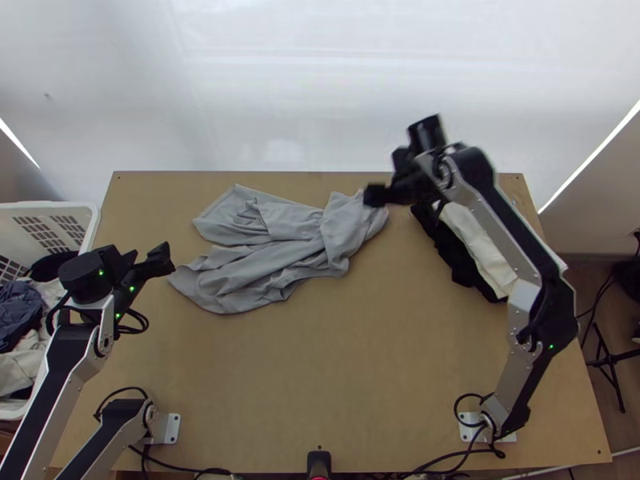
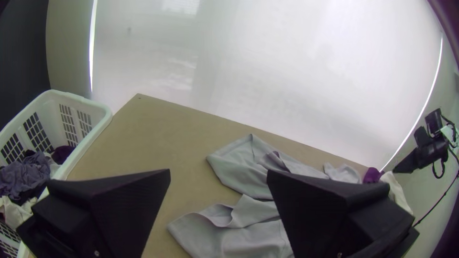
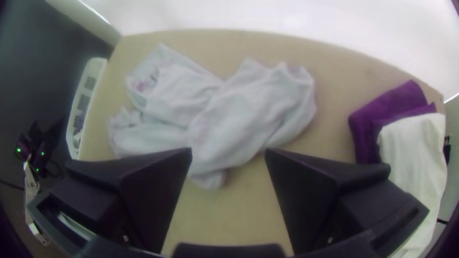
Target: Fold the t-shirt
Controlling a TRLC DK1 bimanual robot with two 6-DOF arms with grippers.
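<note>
Grey t-shirt [image 1: 288,260] bunched — near table's far edge [image 1: 304,175].

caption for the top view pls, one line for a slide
Grey t-shirt bunched on a wooden table, folded clothes nearby, laundry basket beside it

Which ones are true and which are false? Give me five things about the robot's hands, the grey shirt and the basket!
1. The grey shirt lies rumpled on the table. True.
2. The left hand is squeezing the shirt. False: the left hand is open, holding nothing.
3. The right hand is open. True.
4. The basket is empty. False: the basket has clothes in it.
5. The basket is white. True.
</note>
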